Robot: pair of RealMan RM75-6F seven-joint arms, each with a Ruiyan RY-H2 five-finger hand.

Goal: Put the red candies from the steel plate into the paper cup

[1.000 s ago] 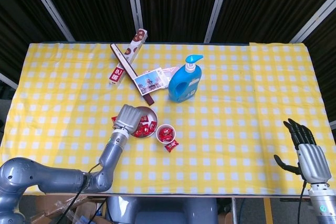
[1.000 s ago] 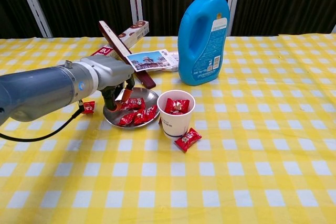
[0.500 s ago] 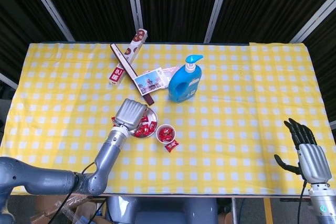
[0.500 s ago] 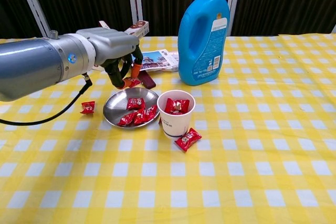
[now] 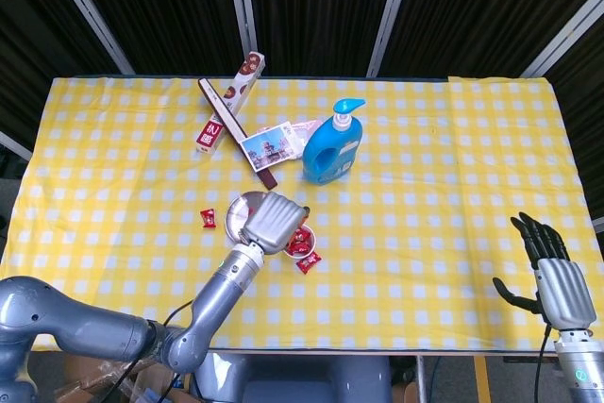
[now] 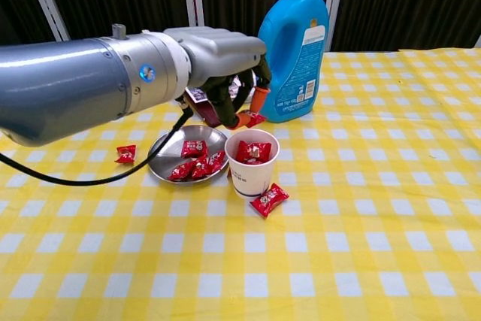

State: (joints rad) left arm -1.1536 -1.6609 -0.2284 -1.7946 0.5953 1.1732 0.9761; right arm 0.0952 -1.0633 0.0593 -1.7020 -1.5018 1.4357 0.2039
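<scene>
1. The left hand (image 6: 225,62) hangs above the cup (image 6: 251,162), fingers curled down, pinching a red candy (image 6: 252,118).
2. The right hand (image 5: 557,280) rests at the table's edge, fingers spread, holding nothing.
3. More candies lie in the plate (image 6: 167,157) beside the cup.

The round, shallow steel plate (image 6: 161,163) sits flat on the yellow checked cloth, holding a few red wrapped candies (image 6: 197,163) clustered toward its right half. Just beside its right edge stands the white paper cup (image 6: 251,173), upright, with red candies (image 6: 254,152) piled inside up to the rim. One red candy (image 6: 269,199) lies on the cloth just in front of the cup, and another (image 6: 125,154) lies left of the plate. A further red candy (image 6: 251,119) is pinched above the cup.
</scene>
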